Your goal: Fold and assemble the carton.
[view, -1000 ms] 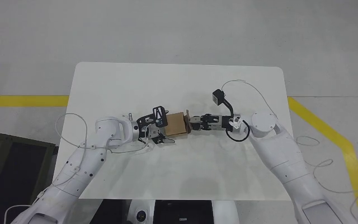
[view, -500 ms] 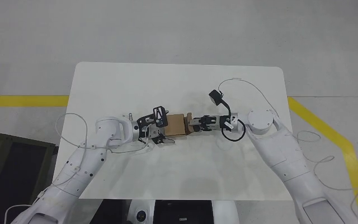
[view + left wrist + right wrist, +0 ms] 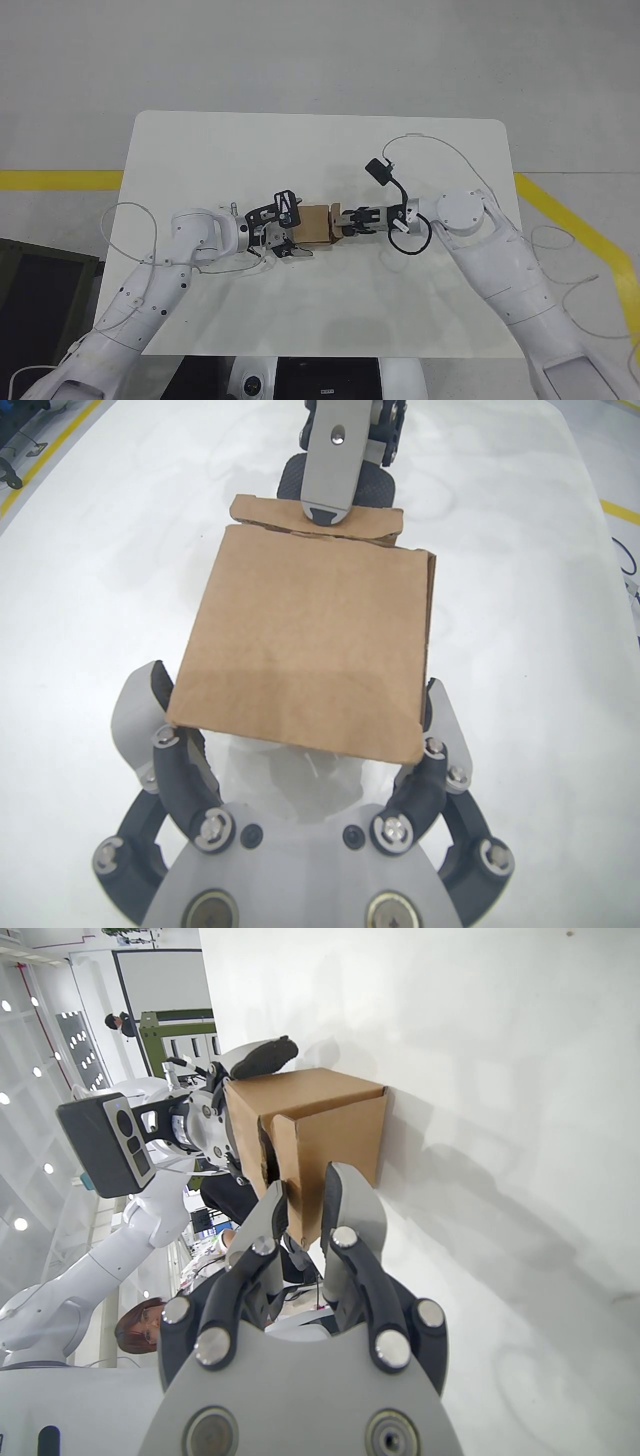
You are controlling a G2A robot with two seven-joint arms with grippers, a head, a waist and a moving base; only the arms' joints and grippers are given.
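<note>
Right now the carton (image 3: pixel 316 222) is a small brown cardboard box, squared up and resting on the white table (image 3: pixel 200 150) at about mid-surface, its long axis running from one arm to the other. The top panel is plain and flat. At the carton's left end the left gripper (image 3: pixel 288 228) straddles it, with one finger (image 3: pixel 145 710) beside one side wall and the other beside the opposite wall, but it's open, not clamped on the box. At the carton's right end an end flap (image 3: pixel 295 1163) sticks out along a ragged crease. It isn't folded flush, and there's a dark gap between it and the carton body. The right gripper (image 3: pixel 345 220) is closed on that end flap, one finger on each face, pinching near the free edge. Just past the carton's right end, on the right wrist, sits a black camera module (image 3: pixel 376 168) with a white cable (image 3: pixel 440 148) looping away from the carton. Well off to the carton's left, beyond the table edge, a yellow floor line (image 3: pixel 60 180) runs across grey floor.
</note>
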